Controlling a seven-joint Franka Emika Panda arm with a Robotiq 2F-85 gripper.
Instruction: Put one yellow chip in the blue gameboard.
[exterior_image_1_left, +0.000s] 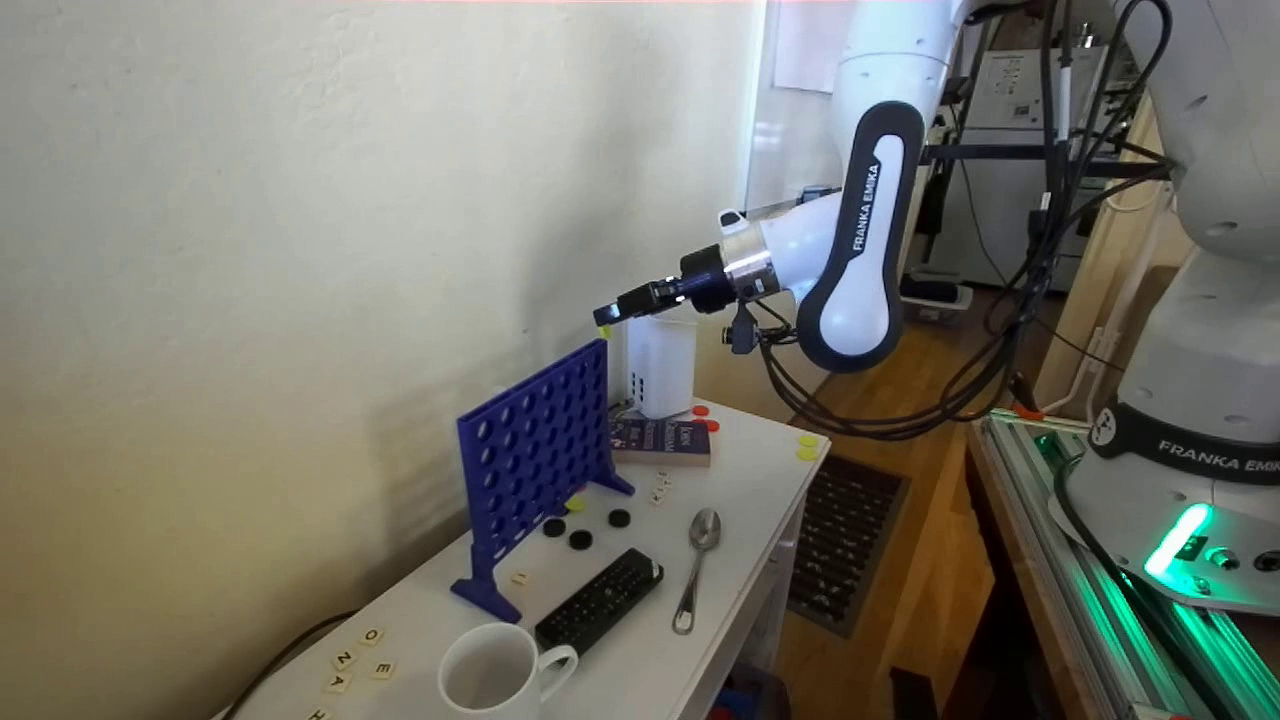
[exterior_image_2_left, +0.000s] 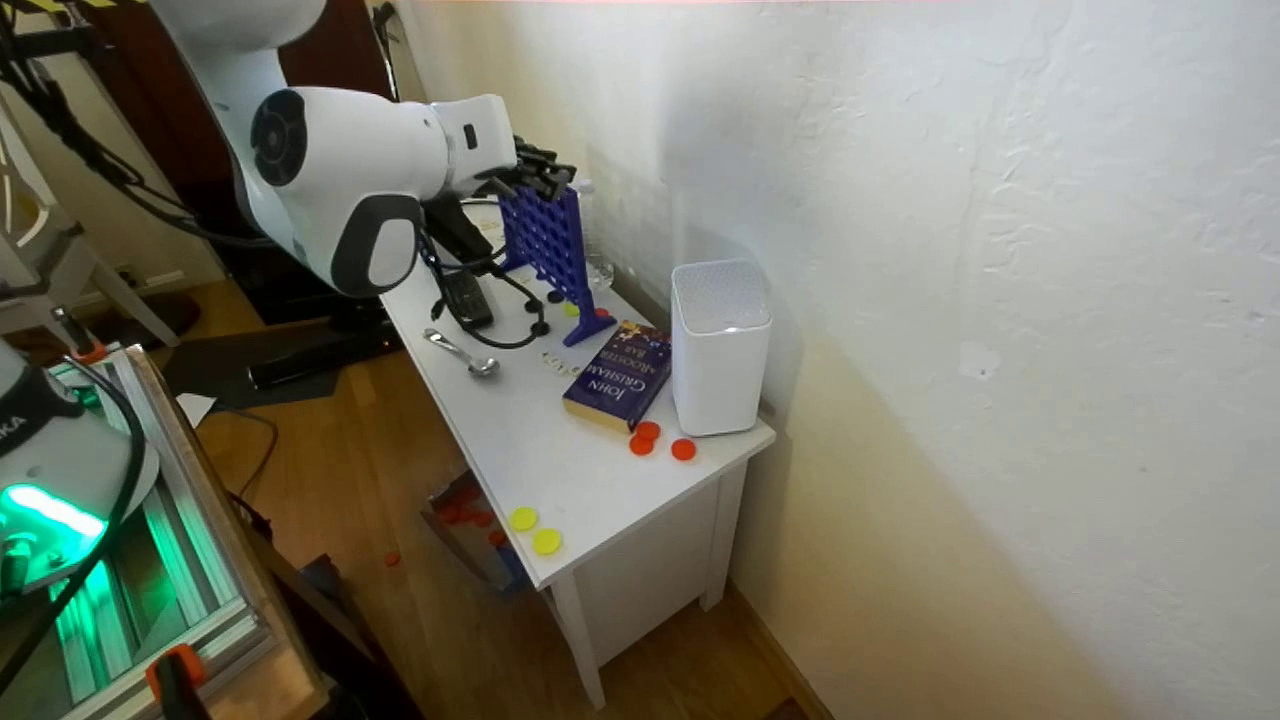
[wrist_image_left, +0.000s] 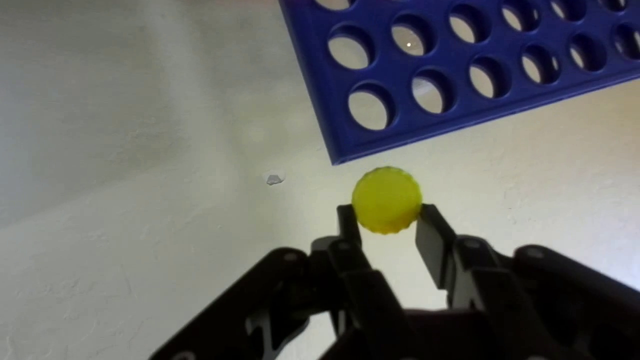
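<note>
We have the yellow chip (wrist_image_left: 387, 197) pinched at the very end of the gripper (wrist_image_left: 386, 211), one dark fingertip (wrist_image_left: 348, 222) pressing each side of its rim. In the wrist view its flat round face is turned toward us, and most of the disc juts out ahead of the fingertips. Just past it comes the blue gameboard (wrist_image_left: 452, 57), with a narrow strip of pale wall (wrist_image_left: 150, 270) showing between the chip and the board's top edge, close to a corner. In an exterior view the chip (exterior_image_1_left: 604, 332) is a small spot of yellow under the fingertips, right by the upper corner of the upright board and outside the grid. Whether the chip and the board touch, we cannot tell. In both exterior views we see the gripper above the board's top edge, while the arm (exterior_image_2_left: 380, 150) extends over the white table (exterior_image_2_left: 520, 430). Near the board's foot lies a dark blue book (exterior_image_2_left: 622, 375), and a white box (exterior_image_2_left: 722, 350) stands just beside it.
</note>
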